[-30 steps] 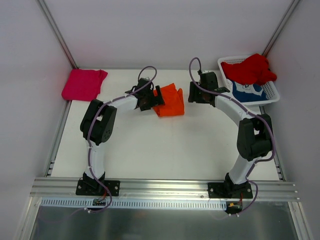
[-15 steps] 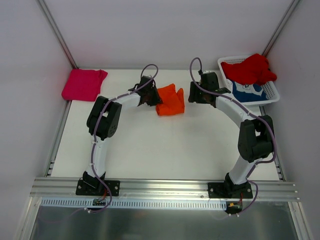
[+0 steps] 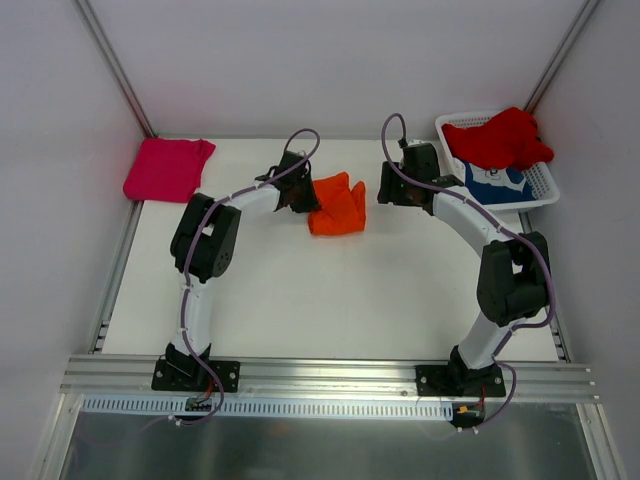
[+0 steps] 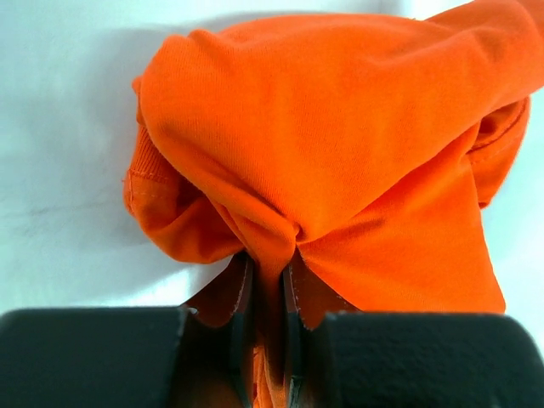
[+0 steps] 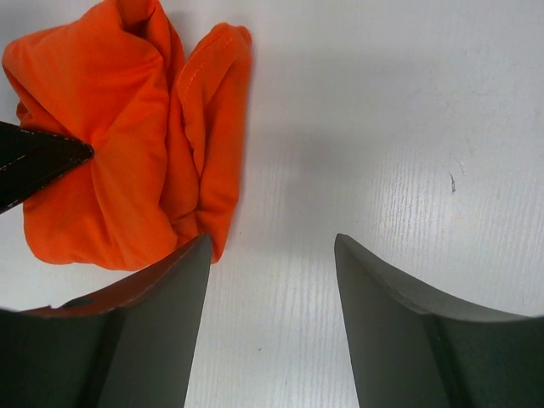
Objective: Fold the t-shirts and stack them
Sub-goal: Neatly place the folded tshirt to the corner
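- Overhead first: found orange t-shirt (image 3: 337,205) crumpled in a small heap on the white table (image 3: 330,300), toward the far middle.
- Noted left gripper (image 3: 304,197) at the heap's left edge, touching the cloth; cannot read the jaw gap from this height.
- Noted right gripper (image 3: 388,192) on the heap's right side, near it but apart, pointed toward it.
- Logged magenta-pink t-shirt (image 3: 167,168) lying flat at the far left corner, well apart from both arms.
- Logged red t-shirt (image 3: 497,138) piled loosely on top of the white lattice basket (image 3: 546,196) at the far right. Found blue t-shirt (image 3: 497,183) with white print beneath it, inside the basket.
- Left wrist next: saw both fingers drawn nearly together with a pinched ridge of orange cloth between them. Jaws narrow, holding the orange t-shirt.
- Saw the rest of the garment bulging beyond the fingertips and resting on the table, with a stitched hem showing at its left side.
- Right wrist last: saw jaws standing wide, with nothing between them but bare table.
- Placed the orange t-shirt at upper left of this view, its lower edge just beside the left-hand finger; cannot tell whether touching.
- Also recorded a dark wedge (image 5: 38,161) entering from the left edge, lying against the orange cloth.
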